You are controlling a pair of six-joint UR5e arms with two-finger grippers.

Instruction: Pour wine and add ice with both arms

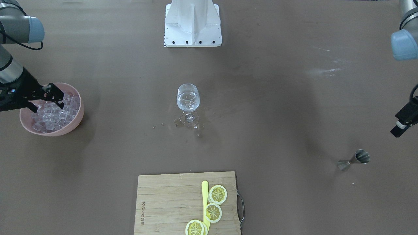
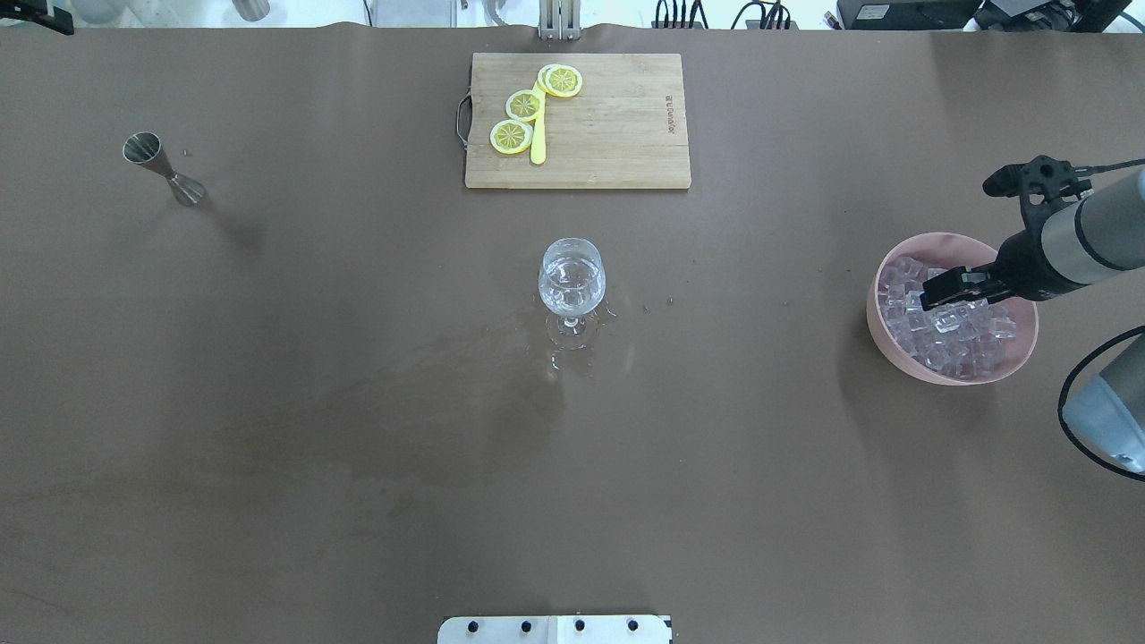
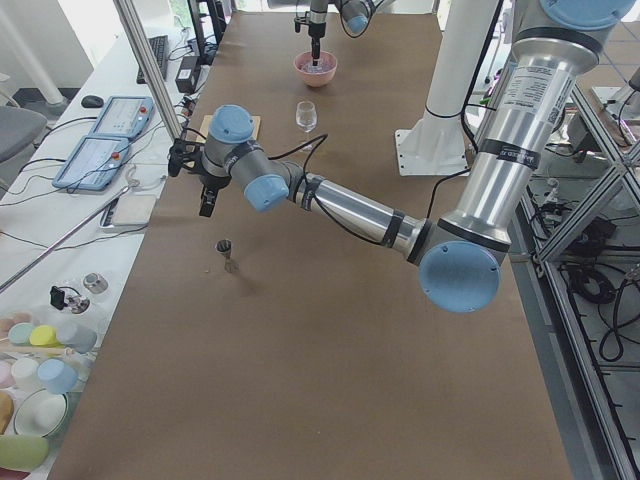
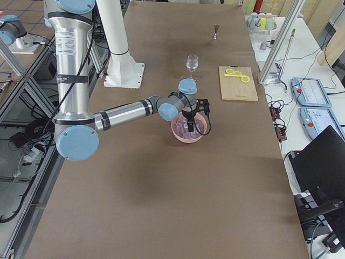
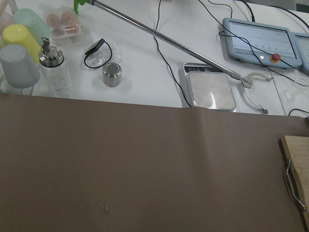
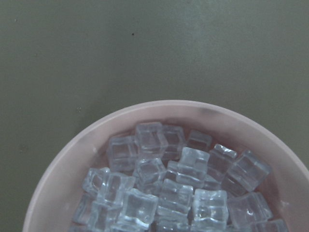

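Note:
A clear stemmed glass (image 1: 187, 98) stands mid-table with a little clear wine in its bowl; it also shows in the overhead view (image 2: 572, 273). Spilled drops lie around its foot. The ice (image 1: 55, 114) is heaped in a pink bowl (image 1: 80, 107), seen close in the right wrist view (image 6: 169, 183). My right gripper (image 1: 49, 98) hangs open and empty just above the ice (image 2: 957, 335). My left gripper (image 1: 400, 129) is half cut off at the frame edge, above and apart from a steel jigger (image 1: 354, 160); I cannot tell its state.
A wooden cutting board (image 1: 163, 202) with lemon slices (image 1: 217, 194) and a yellow knife (image 1: 204, 192) lies at the operators' edge. The white pedestal (image 1: 192, 23) stands at the robot's side. The jigger (image 2: 164, 167) stands upright at the table's left.

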